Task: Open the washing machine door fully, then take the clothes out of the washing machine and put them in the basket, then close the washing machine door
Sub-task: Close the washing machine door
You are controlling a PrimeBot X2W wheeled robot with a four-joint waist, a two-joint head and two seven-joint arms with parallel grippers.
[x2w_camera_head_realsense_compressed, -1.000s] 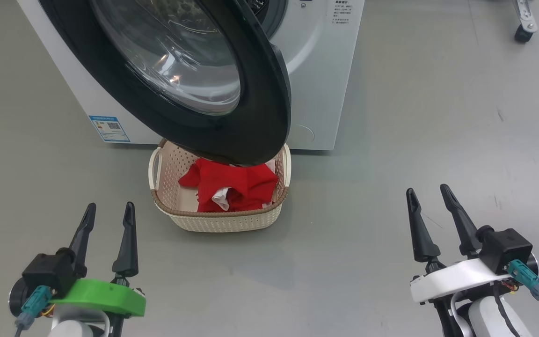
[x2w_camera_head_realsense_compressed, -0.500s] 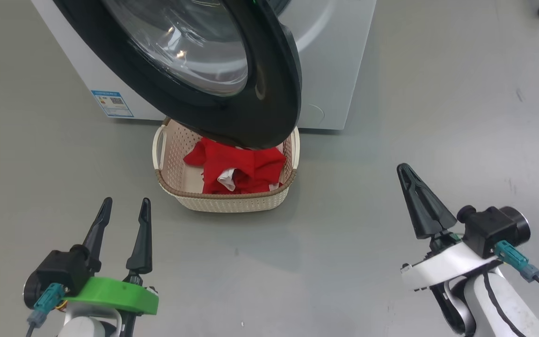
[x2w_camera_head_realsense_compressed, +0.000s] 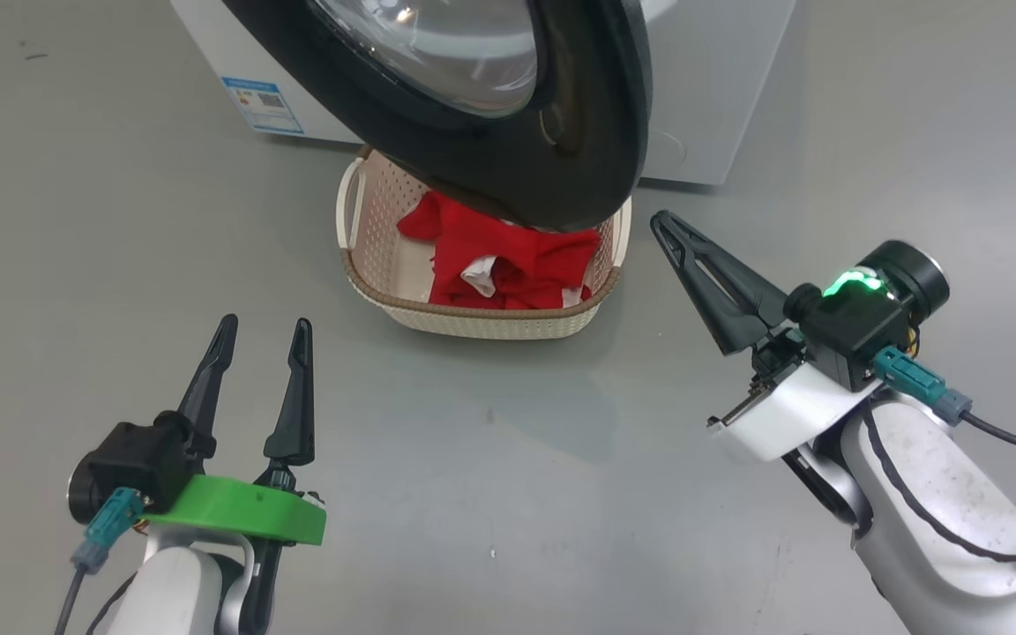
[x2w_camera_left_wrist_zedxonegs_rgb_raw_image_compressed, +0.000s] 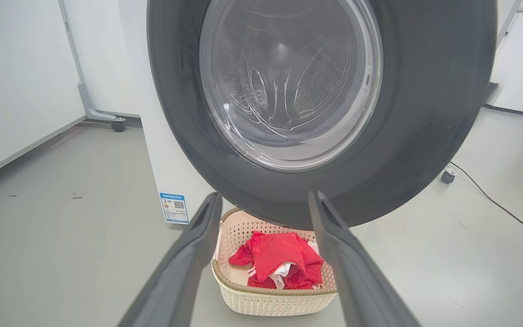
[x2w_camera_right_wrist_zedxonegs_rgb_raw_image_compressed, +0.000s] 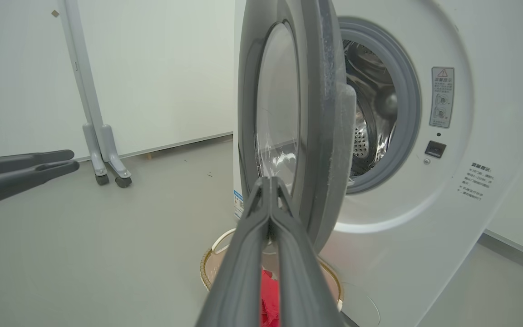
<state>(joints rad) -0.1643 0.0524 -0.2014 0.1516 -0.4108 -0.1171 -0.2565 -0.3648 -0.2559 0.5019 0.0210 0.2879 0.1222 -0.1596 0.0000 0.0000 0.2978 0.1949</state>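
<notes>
Washing machine door [x2w_camera_head_realsense_compressed: 473, 97] stands open, overhanging the far end of the basket [x2w_camera_head_realsense_compressed: 481, 319]. Clothes [x2w_camera_head_realsense_compressed: 508, 260] lie inside the basket, which sits on the floor [x2w_camera_head_realsense_compressed: 120, 220] against the washing machine [x2w_camera_head_realsense_compressed: 720, 88]. Left hand [x2w_camera_head_realsense_compressed: 264, 323]: released, empty, on the basket's near left. Right hand [x2w_camera_head_realsense_compressed: 662, 222]: clenched on nothing, just right of the basket, tip beside the door's rim; contact cannot be confirmed.

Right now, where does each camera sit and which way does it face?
Head: up top, facing down at door, basket of clothes; open left hand, shut right hand show.
Left wrist: low, faces the door's glass front between its own fingers.
Right wrist: low, faces the door edge-on and the washer past its own shut fingers.
Shared: every view has door and basket.
</notes>
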